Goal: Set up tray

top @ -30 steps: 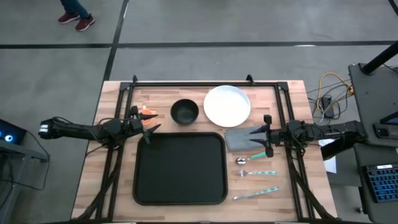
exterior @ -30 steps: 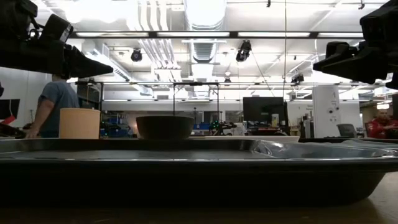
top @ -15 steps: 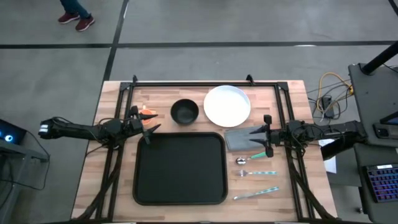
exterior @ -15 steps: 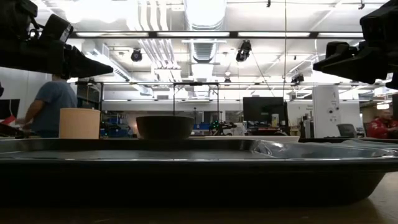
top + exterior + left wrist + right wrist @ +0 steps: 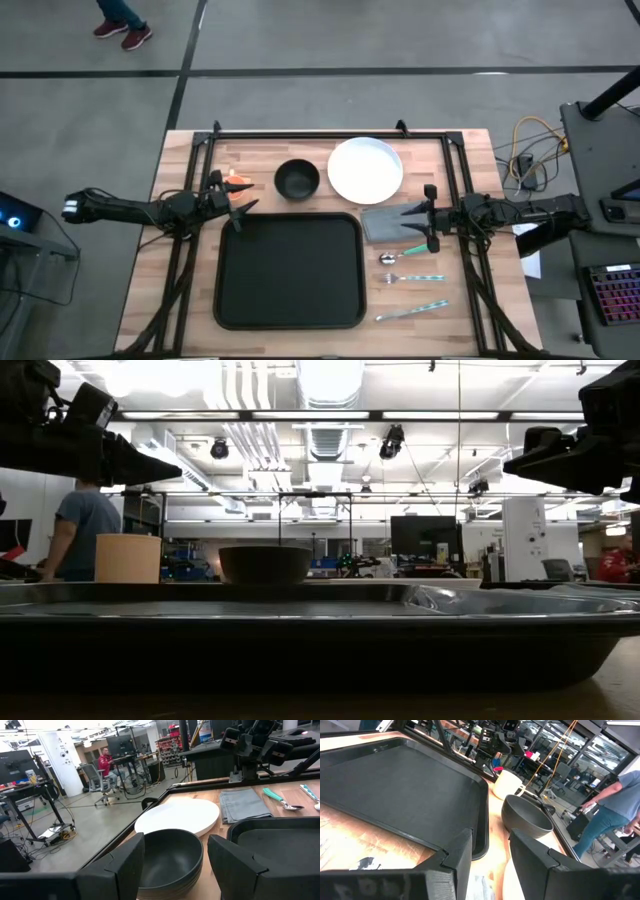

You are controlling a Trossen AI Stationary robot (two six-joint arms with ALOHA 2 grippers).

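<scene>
The black tray lies flat on the middle of the table, and in the low view the tray fills the foreground. A black bowl and a white plate stand behind it. A grey napkin lies to its right. My left gripper hovers open above the tray's far left corner, and its wrist view looks at the bowl. My right gripper hovers open over the napkin's right edge, pointing at the tray. Neither touches anything.
A spoon, a fork and a knife lie on the wood right of the tray. An orange cup stands left of the bowl, close to my left gripper. A black frame borders the table. People show in the room beyond.
</scene>
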